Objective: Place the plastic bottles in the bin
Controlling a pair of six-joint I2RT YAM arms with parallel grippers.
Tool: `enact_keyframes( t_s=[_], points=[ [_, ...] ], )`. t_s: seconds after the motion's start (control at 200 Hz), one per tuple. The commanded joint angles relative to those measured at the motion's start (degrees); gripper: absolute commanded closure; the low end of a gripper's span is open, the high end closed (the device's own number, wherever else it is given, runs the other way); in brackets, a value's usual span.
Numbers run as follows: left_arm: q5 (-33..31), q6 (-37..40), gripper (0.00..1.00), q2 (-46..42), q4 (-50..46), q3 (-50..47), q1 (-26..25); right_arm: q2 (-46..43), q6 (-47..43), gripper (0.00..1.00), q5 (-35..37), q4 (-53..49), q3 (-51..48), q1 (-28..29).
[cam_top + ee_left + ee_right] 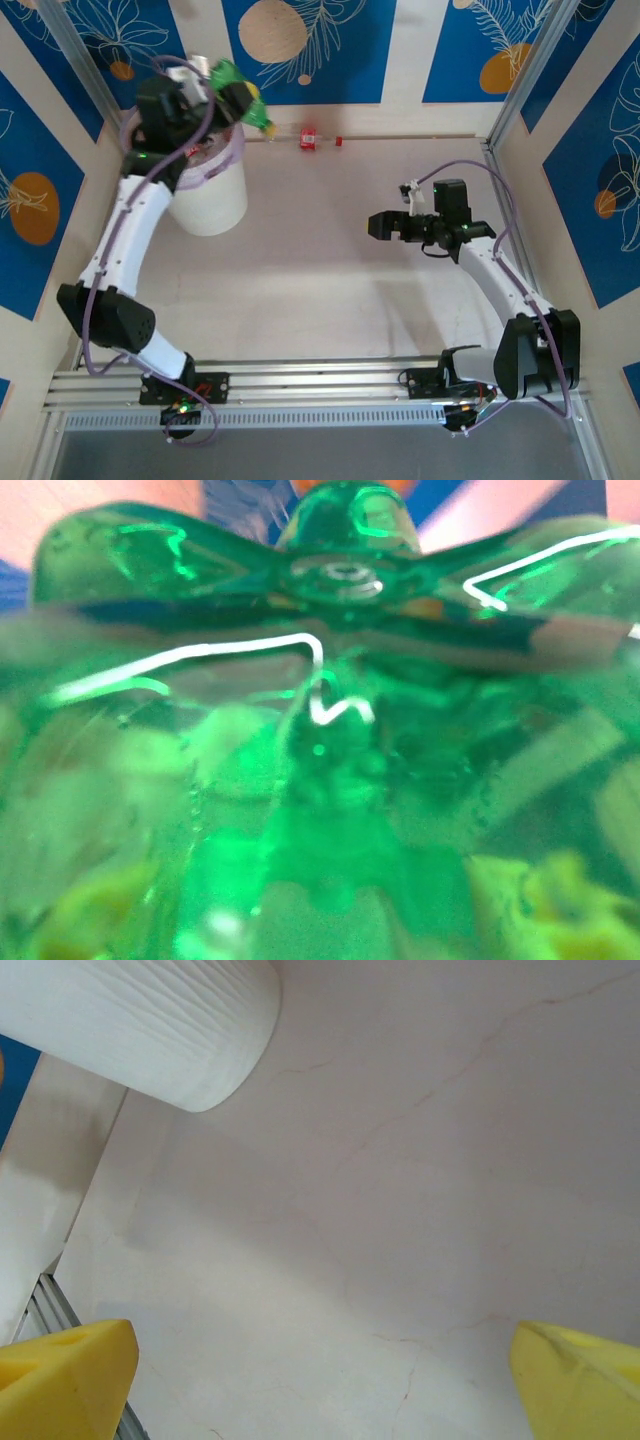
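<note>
My left gripper [232,92] is raised over the bin [212,196], a round white bucket with a pink bag liner, and is shut on the green bottle [228,74]. Seen from the left wrist, that green bottle [330,780] presses against the lens and the yellow fingertips show through it. A small clear bottle with a red label [309,138] lies by the back wall. My right gripper [378,225] hovers open above bare table at centre right; its yellow fingertips [70,1375] stand wide apart with nothing between them. The bin's white wall [140,1020] appears at the right wrist view's upper left.
Patterned blue and beige walls enclose the table on three sides. A tiny red cap [339,141] sits on the neck of the red-labelled bottle. An aluminium rail [320,385] runs along the near edge by the arm bases.
</note>
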Motion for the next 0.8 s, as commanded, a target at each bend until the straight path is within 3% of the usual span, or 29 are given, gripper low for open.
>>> enact_keyframes(
  t_s=[0.0,0.13,0.27,0.655,0.795],
  points=[
    [-2.5,6.4,1.00,-0.9,-11.2,4.7,6.4,0.8,1.0,0.05,0.2,-0.3,-0.6,-0.4],
    [-8.1,10.7,1.00,0.1,-16.7,7.8,13.0,1.3,1.7,0.05,-0.7,-0.2,-0.9,-0.5],
    [-11.8,15.2,1.00,2.6,-22.3,9.7,16.2,0.8,1.6,0.05,-1.2,-0.5,-1.5,-0.7],
    [-20.4,24.5,1.00,11.4,-37.9,15.0,16.8,-0.5,0.3,0.05,-0.4,-3.4,-1.8,-1.8],
    [-23.0,25.4,1.00,11.9,-38.7,13.0,16.8,-0.2,1.0,0.05,-1.4,-2.6,-2.1,-2.1]
  ],
)
